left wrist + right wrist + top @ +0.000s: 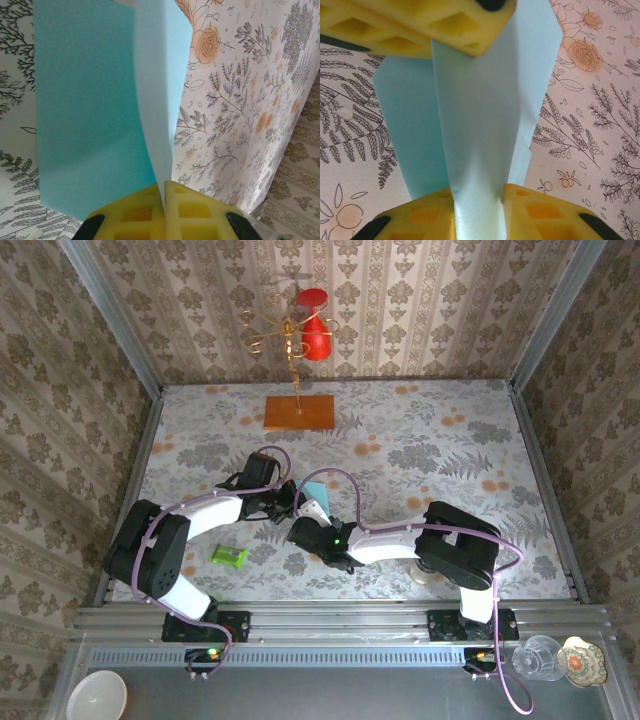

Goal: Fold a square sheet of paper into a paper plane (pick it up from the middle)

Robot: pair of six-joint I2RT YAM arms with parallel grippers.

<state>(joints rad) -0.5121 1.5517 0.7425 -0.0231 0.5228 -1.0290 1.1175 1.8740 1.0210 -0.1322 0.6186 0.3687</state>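
Twice clamped the square sheet of paper (pixel 312 490) above the middle of the table (pixel 450 470), with left gripper (pixel 164 187) pressed fully shut on one edge and right gripper (pixel 477 192) narrowly closed on the opposite end; seemed thin, light, floppy, crease-prone, best pinched along its centre fold.

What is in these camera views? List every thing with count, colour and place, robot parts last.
paper sheet: one, light blue, held between both grippers
wooden board: one, orange, far side of table
wire stand: one, gold with red pieces, on the board
packet: one, green, near left
bowl: one, white, near-left ledge
glass: one, clear, near-right ledge
dish: one, patterned, beside the glass
table: one, floral cloth
left gripper: one, yellow-tipped, shut on the paper sheet
right gripper: one, yellow-tipped, partly open around the paper sheet
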